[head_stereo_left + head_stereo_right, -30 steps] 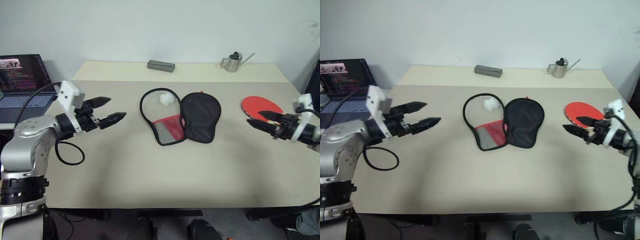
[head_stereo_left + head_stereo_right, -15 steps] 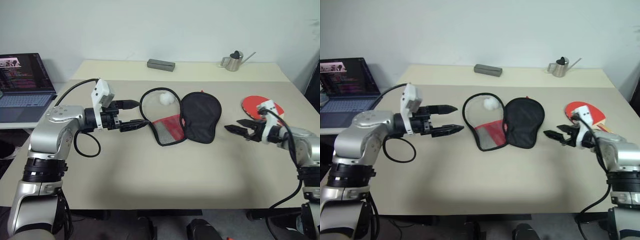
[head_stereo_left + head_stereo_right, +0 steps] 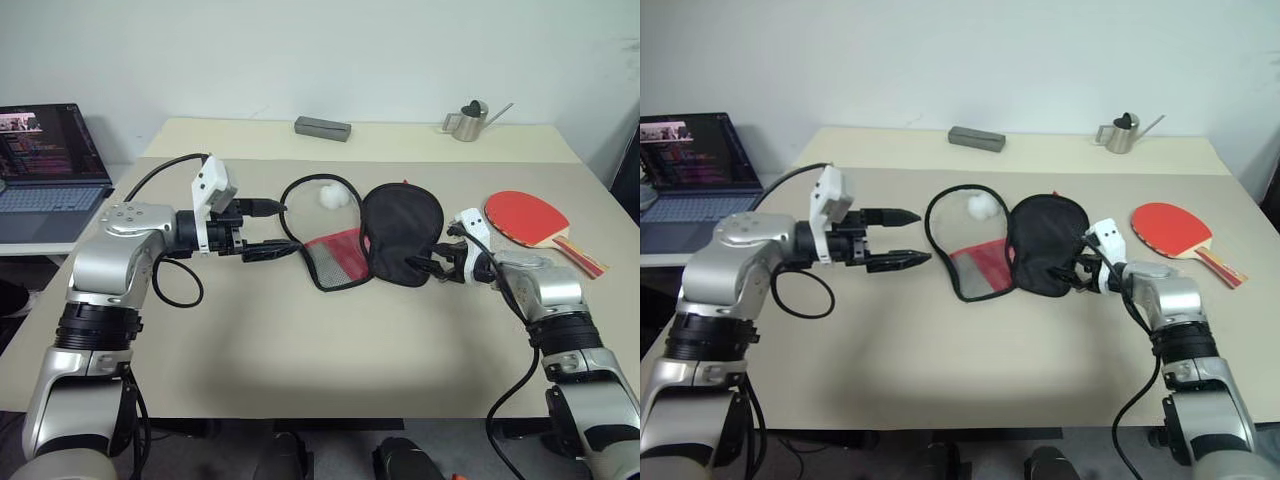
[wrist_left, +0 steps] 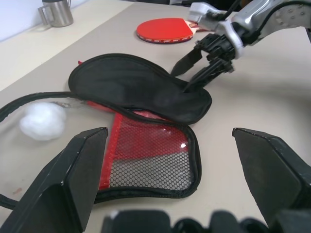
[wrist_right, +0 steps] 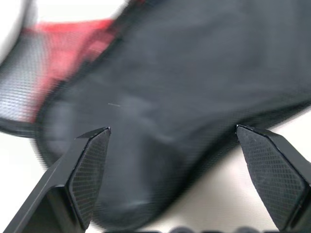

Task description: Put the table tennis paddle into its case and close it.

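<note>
The case [image 3: 365, 243] lies unzipped in the middle of the bench [image 3: 300, 340]. The red paddle [image 3: 535, 218] lies at the right. Both grippers, left [image 3: 270, 230] and right [image 3: 422, 262], have fingers spread wide, holding nothing.

The right claw [image 3: 428, 266] has come in from beside the table tennis paddle [image 3: 527, 215] to the near edge of the case [image 3: 400, 235]. The left claw [image 3: 278, 230] has advanced toward the case's open mesh half.
</note>
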